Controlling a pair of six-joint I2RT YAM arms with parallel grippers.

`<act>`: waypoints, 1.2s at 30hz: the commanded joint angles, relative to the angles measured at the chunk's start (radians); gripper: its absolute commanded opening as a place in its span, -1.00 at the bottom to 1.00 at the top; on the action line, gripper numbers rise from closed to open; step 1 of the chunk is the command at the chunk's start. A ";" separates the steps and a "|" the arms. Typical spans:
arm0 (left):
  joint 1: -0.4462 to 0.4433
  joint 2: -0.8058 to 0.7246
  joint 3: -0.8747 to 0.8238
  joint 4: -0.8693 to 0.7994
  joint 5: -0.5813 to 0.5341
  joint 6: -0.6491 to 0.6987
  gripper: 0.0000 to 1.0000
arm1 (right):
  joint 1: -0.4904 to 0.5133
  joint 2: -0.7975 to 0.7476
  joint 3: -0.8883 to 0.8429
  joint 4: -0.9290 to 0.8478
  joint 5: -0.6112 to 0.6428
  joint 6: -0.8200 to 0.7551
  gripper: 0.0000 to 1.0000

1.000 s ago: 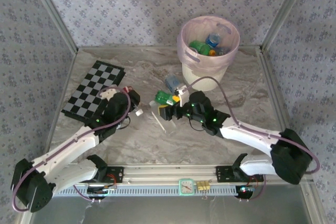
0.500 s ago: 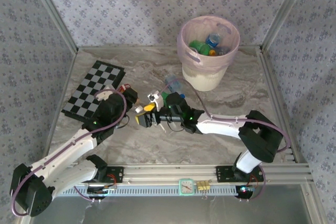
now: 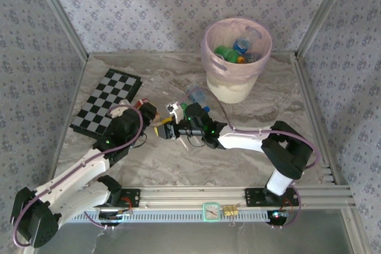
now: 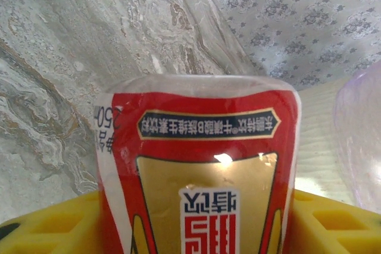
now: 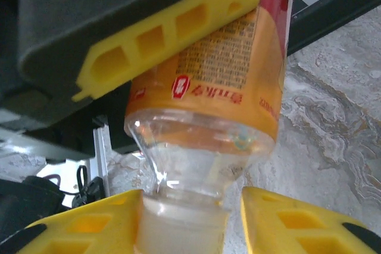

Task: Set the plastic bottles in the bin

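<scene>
An orange-red plastic bottle (image 4: 202, 147) with a red and gold label is held above the table by my left gripper (image 4: 199, 224), which is shut on its body. In the top view the bottle (image 3: 161, 127) hangs between the two arms near the table's middle. My right gripper (image 5: 190, 224) stands around its white cap (image 5: 181, 230): the left finger touches the cap, and a small gap shows at the right finger. The left gripper's yellow finger (image 5: 166, 34) lies across the bottle's label. Behind stands the white bin (image 3: 232, 87) with several bottles (image 3: 238, 52) inside.
A clear bottle with a blue label (image 3: 195, 94) and a green bottle (image 3: 189, 110) lie on the marble table between the right arm and the bin. The checkered board (image 3: 107, 100) lies at the left. Patterned walls enclose the table's sides and back.
My right gripper has swung left, away from the loose bottles, to the bottle held by the left gripper. Its jaws have narrowed around the cap. The left arm has barely moved.
</scene>
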 commanded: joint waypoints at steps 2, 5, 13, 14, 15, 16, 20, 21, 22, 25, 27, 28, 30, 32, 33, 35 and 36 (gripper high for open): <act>0.004 -0.017 -0.004 0.027 0.021 -0.033 0.24 | -0.007 0.022 0.039 0.039 -0.033 0.010 -0.26; 0.004 -0.019 -0.006 0.029 0.018 -0.034 0.28 | -0.008 0.025 0.040 0.040 -0.043 0.011 -0.39; 0.022 -0.061 0.022 -0.045 -0.027 0.015 1.00 | -0.029 -0.005 0.026 0.010 -0.034 -0.002 -0.46; 0.040 -0.076 0.027 -0.062 -0.029 0.029 1.00 | -0.037 -0.016 0.022 -0.001 -0.028 -0.010 -0.46; 0.057 -0.089 0.028 -0.075 -0.027 0.040 1.00 | -0.045 -0.028 0.019 -0.014 -0.024 -0.018 -0.46; 0.086 -0.107 0.031 -0.086 -0.020 0.054 1.00 | -0.055 -0.043 0.016 -0.033 -0.018 -0.028 -0.46; 0.190 -0.181 0.029 -0.141 -0.003 0.103 1.00 | -0.108 -0.124 0.016 -0.134 0.004 -0.088 -0.47; 0.214 -0.197 0.028 -0.154 -0.003 0.119 1.00 | -0.121 -0.151 0.024 -0.179 0.016 -0.114 -0.47; 0.228 -0.208 0.027 -0.166 -0.004 0.131 1.00 | -0.134 -0.177 0.034 -0.220 0.027 -0.142 -0.48; 0.262 -0.231 0.019 -0.203 0.002 0.161 1.00 | -0.177 -0.267 0.088 -0.388 0.083 -0.248 -0.47; 0.273 -0.234 0.005 -0.220 0.013 0.171 1.00 | -0.214 -0.323 0.151 -0.530 0.127 -0.326 -0.47; 0.275 -0.235 -0.004 -0.222 0.020 0.171 1.00 | -0.231 -0.343 0.184 -0.591 0.144 -0.355 -0.47; 0.276 -0.225 -0.034 -0.219 0.048 0.170 1.00 | -0.286 -0.380 0.265 -0.718 0.176 -0.416 -0.47; 0.277 -0.206 -0.059 -0.211 0.081 0.165 1.00 | -0.341 -0.404 0.346 -0.804 0.185 -0.455 -0.46; 0.277 -0.192 -0.071 -0.206 0.101 0.165 1.00 | -0.370 -0.410 0.377 -0.838 0.185 -0.472 -0.45; 0.277 -0.160 -0.085 -0.193 0.146 0.170 1.00 | -0.427 -0.411 0.435 -0.903 0.182 -0.486 -0.45; 0.278 -0.140 -0.089 -0.185 0.166 0.173 1.00 | -0.457 -0.407 0.464 -0.930 0.183 -0.495 -0.45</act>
